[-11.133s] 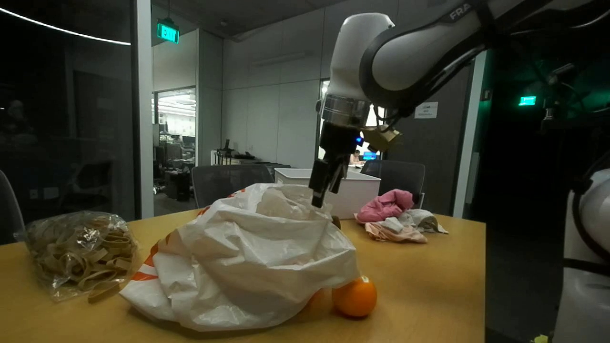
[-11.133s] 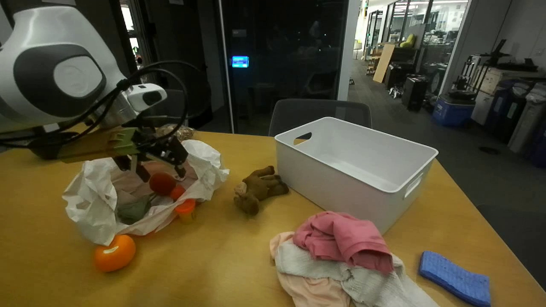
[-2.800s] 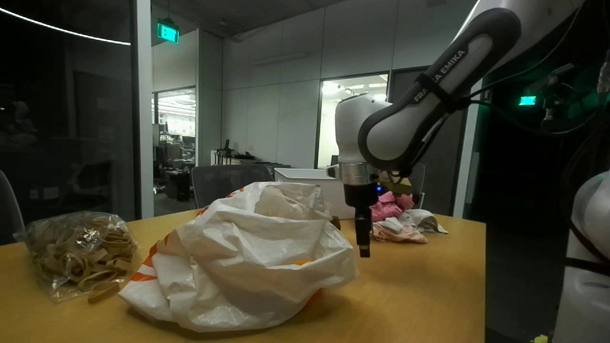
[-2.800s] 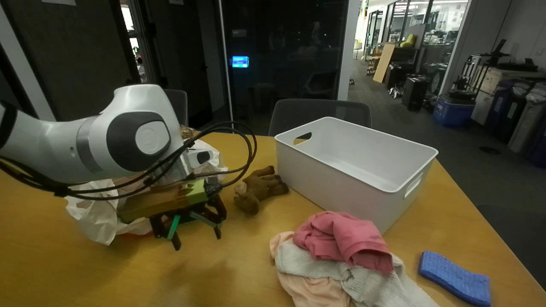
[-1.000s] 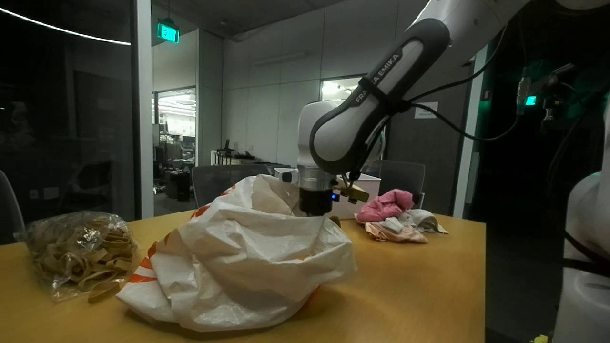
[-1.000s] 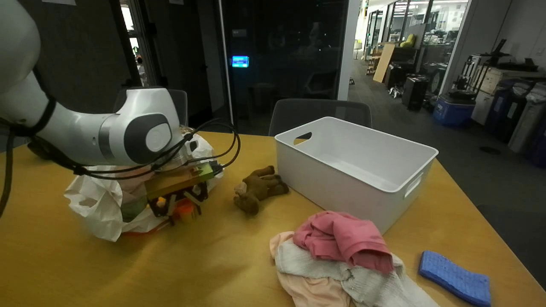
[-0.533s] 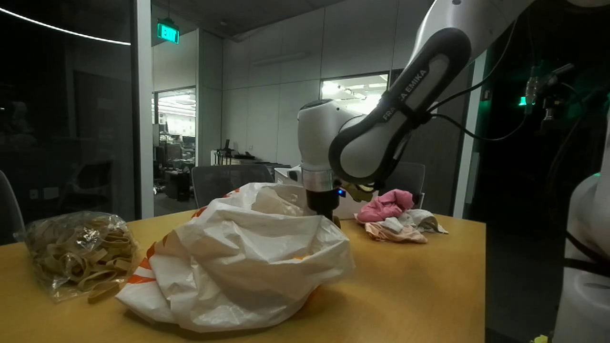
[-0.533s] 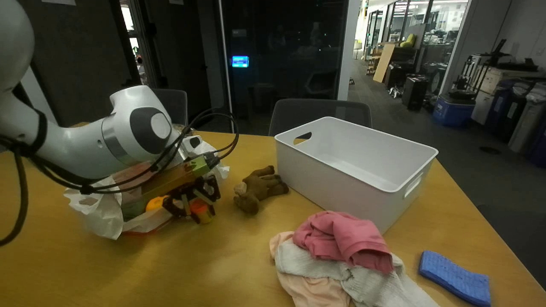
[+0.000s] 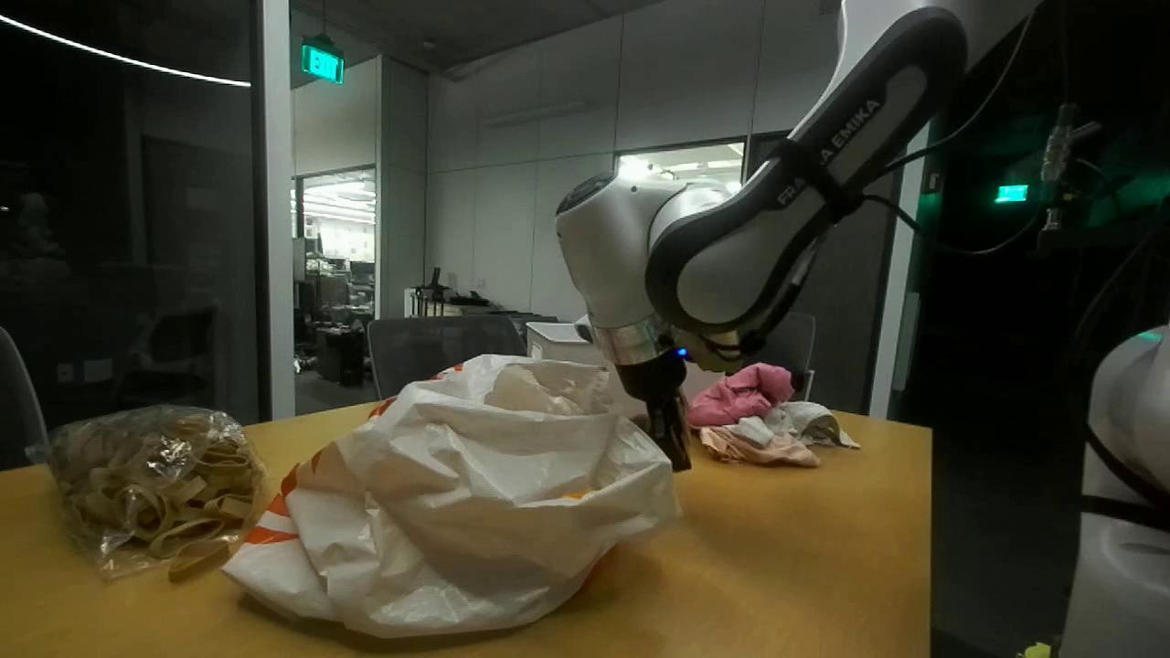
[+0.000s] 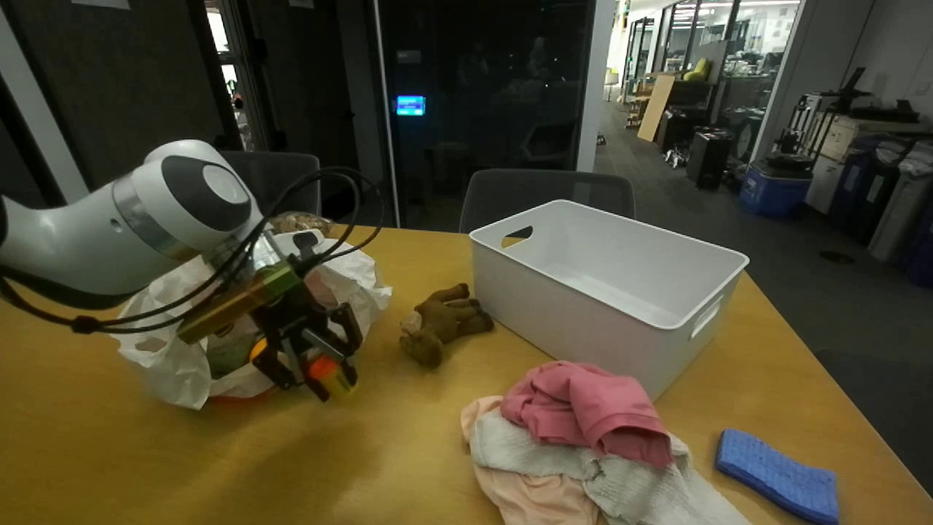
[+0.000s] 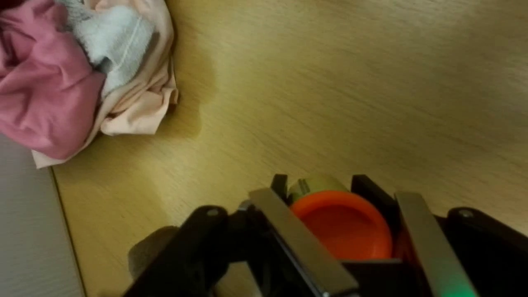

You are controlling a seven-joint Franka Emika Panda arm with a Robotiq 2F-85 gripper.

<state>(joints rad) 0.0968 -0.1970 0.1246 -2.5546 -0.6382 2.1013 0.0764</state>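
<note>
My gripper (image 11: 321, 185) is shut on a small yellow tub with an orange lid (image 11: 342, 225), one finger on each side of it. In an exterior view the tub (image 10: 325, 368) leans with the tilted gripper (image 10: 338, 386) and seems to hang slightly above the table. Beside it lies a crumpled white plastic bag (image 10: 171, 364), its mouth facing that camera. Inside the bag I see something green (image 10: 227, 357) and part of an orange (image 10: 258, 350), mostly covered by the gripper. From elsewhere the gripper (image 9: 678, 461) shows just past the bag (image 9: 484, 521), and the tub cannot be made out.
A brown plush toy (image 10: 444, 321) lies between the bag and a white bin (image 10: 561, 328). Pink, grey and peach cloths (image 10: 583, 408) are heaped before the bin, with a blue cloth (image 10: 776, 474) farther right. A clear bag of rubber bands (image 9: 155, 493) sits at the table's far side.
The orange beside the bag went from the table, and an orange shows inside the bag. My gripper then came down around the tub, closed on it, and has tilted and risen with it.
</note>
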